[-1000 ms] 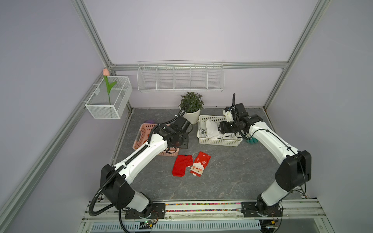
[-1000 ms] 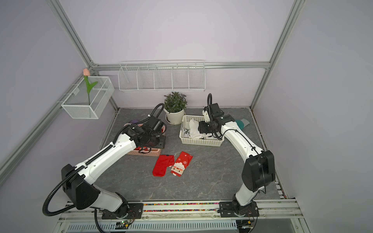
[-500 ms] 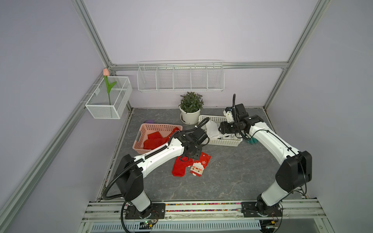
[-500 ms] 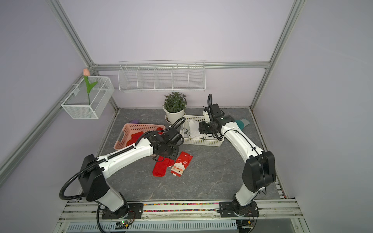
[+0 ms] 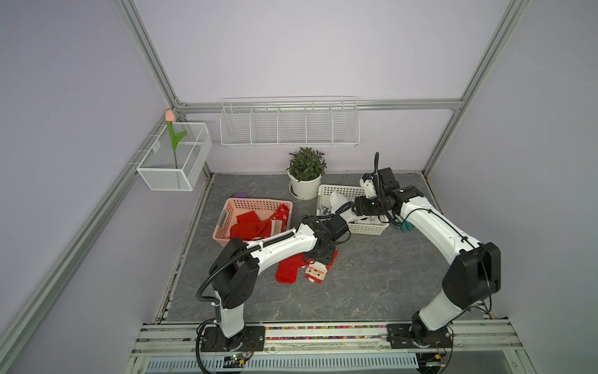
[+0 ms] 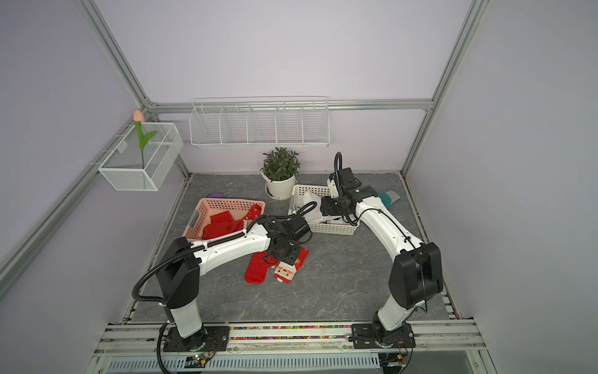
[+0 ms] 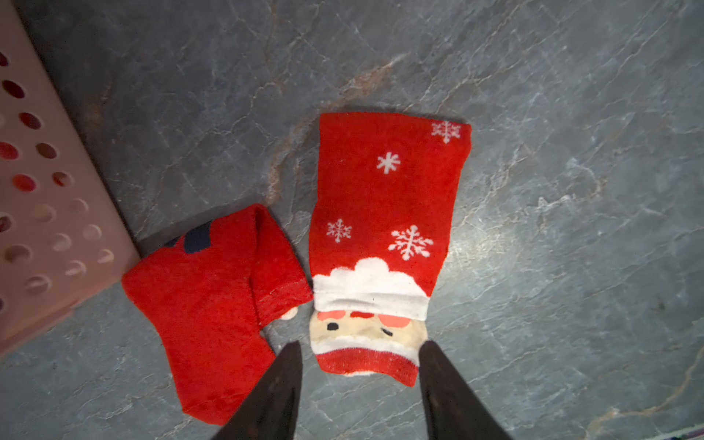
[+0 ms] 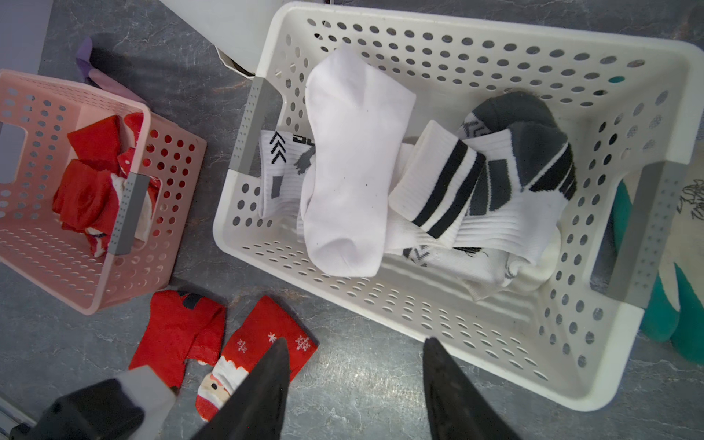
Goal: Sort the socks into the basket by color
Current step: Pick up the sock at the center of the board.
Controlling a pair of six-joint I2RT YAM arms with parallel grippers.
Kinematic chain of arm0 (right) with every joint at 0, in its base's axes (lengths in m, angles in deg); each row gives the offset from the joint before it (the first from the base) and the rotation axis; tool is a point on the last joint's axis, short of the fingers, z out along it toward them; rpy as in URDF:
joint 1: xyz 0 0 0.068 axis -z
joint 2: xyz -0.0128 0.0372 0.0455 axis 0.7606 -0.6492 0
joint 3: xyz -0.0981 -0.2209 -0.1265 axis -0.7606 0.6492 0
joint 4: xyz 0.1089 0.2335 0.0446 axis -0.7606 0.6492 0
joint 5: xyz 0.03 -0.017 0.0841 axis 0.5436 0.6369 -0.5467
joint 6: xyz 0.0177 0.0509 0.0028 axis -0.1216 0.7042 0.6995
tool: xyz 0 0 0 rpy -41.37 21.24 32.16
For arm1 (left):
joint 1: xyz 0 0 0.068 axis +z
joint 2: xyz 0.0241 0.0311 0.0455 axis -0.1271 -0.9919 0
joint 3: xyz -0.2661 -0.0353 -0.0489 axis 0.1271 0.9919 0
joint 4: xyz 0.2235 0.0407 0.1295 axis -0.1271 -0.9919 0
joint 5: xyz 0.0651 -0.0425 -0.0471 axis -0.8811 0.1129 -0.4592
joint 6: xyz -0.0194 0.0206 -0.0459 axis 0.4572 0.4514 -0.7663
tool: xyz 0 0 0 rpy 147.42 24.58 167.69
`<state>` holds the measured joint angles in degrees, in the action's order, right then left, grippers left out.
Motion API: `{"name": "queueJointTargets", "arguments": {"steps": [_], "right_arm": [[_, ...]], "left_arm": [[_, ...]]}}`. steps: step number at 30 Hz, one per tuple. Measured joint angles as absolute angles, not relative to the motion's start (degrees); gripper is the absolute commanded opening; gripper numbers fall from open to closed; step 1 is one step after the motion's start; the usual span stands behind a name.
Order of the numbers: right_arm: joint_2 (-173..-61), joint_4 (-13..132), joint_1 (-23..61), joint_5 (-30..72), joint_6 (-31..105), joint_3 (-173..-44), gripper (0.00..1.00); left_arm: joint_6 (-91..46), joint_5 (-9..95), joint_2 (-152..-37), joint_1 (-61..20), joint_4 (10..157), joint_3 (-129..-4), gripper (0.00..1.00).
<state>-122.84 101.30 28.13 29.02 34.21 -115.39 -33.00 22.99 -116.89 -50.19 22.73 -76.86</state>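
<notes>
Red socks (image 7: 381, 198) on table (image 7: 571, 152): two; baskets (image 8: 476, 23): two.

Left arm (image 5: 281, 242) and right arm (image 5: 437, 226) are showing white link shells with black joint housings. A black corrugated cable (image 5: 207, 281) is running along the left arm. Black base plates (image 5: 255, 335) are carrying both. Pincer fingers (image 7: 274, 396) are showing matte black, tapering to points.

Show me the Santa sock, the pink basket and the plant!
Santa sock (image 7: 381, 213): left wrist view, its red middle.
Pink basket (image 5: 255, 205): a top view, its back wall.
Plant (image 5: 306, 163): a top view, its leaves.
</notes>
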Motion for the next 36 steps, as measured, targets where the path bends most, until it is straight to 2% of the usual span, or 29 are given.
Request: {"name": "queueJointTargets", "arguments": {"steps": [11, 36], "right_arm": [[-122.6, 101.3, 28.8, 29.0, 34.2, -115.0, 0.59], [-122.6, 101.1, 29.3, 29.0, 34.2, -115.0, 0.59]], "left_arm": [[-32.4, 24.4, -121.4, -52.7, 22.0, -79.4, 0.52], [-31.9, 28.8, -125.5, -52.7, 22.9, -77.3, 0.53]]}}
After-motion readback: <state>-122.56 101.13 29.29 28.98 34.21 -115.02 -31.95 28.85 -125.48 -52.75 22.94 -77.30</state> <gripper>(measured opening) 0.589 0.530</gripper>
